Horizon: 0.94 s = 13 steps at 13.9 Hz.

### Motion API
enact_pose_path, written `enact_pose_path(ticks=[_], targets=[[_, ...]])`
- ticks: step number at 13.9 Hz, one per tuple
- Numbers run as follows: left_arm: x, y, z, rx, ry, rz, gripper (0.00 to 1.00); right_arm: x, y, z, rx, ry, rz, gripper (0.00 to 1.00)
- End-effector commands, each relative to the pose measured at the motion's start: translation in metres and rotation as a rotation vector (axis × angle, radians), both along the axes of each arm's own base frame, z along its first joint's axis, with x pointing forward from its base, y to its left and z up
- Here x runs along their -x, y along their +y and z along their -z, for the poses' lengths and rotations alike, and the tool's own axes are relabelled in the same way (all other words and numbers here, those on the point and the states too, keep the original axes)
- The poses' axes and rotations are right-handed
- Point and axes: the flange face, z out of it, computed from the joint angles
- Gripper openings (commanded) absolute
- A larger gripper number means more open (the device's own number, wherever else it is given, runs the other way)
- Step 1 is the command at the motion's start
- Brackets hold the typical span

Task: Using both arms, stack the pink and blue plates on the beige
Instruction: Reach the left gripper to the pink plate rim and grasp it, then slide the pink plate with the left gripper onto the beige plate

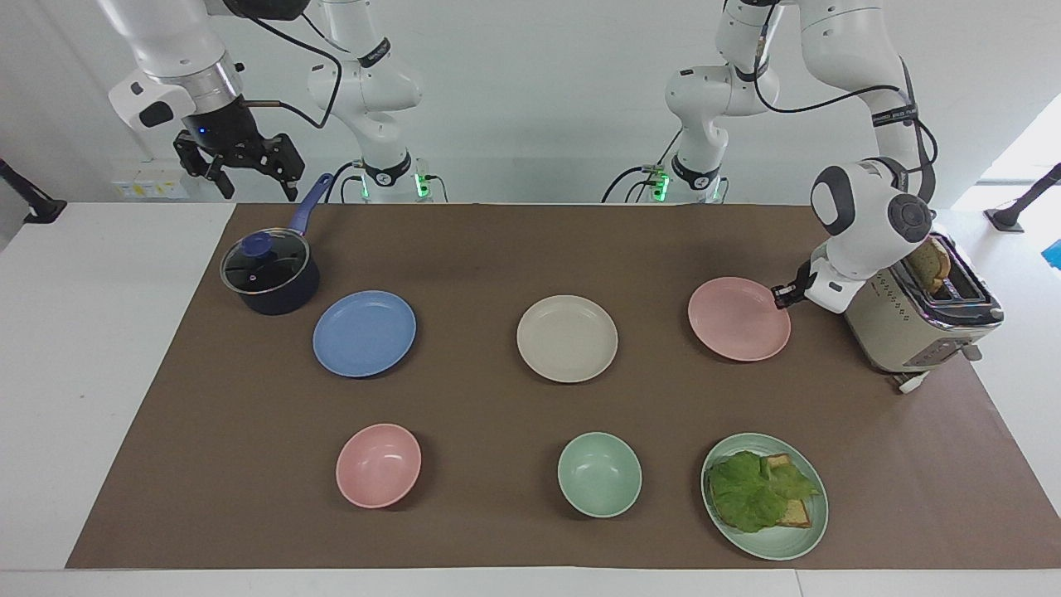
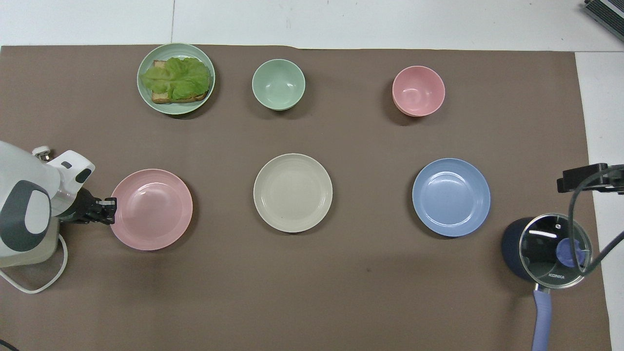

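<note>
The pink plate [image 1: 733, 319] [image 2: 153, 209] lies on the brown mat at the left arm's end of the table. My left gripper [image 1: 782, 294] [image 2: 111, 210] is shut on its rim, on the edge beside the toaster. The beige plate [image 1: 567, 338] [image 2: 293, 192] lies flat at the middle of the mat. The blue plate [image 1: 364, 333] [image 2: 451, 197] lies toward the right arm's end. My right gripper [image 1: 253, 186] waits open in the air near the pot, holding nothing.
A dark pot with a glass lid [image 1: 269, 274] stands beside the blue plate, nearer to the robots. A toaster [image 1: 920, 323] stands beside the left gripper. Farther from the robots lie a pink bowl [image 1: 378, 464], a green bowl [image 1: 599, 474] and a green plate [image 1: 808, 531] with a lettuce sandwich.
</note>
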Motion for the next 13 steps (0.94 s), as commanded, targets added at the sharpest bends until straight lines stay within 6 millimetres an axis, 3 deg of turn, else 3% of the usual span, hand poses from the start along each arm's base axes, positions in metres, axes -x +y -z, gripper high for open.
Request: enact_pose_path(ticks=[1,6,13], targets=[[-0.01,-0.011,-0.04,0.036,0.048,0.019,0.0,0.003,-0.001,-0.002,-0.017,-0.007,0.01,1.0],[-0.015,-0.041,-0.105,0.174,0.052,0.002,0.0,0.003,-0.001,-0.002,-0.017,-0.009,0.008,1.0],[-0.007,-0.178,-0.116,0.151,-0.016,-0.03,0.0,0.003,-0.002,-0.002,-0.017,-0.009,0.011,1.0]])
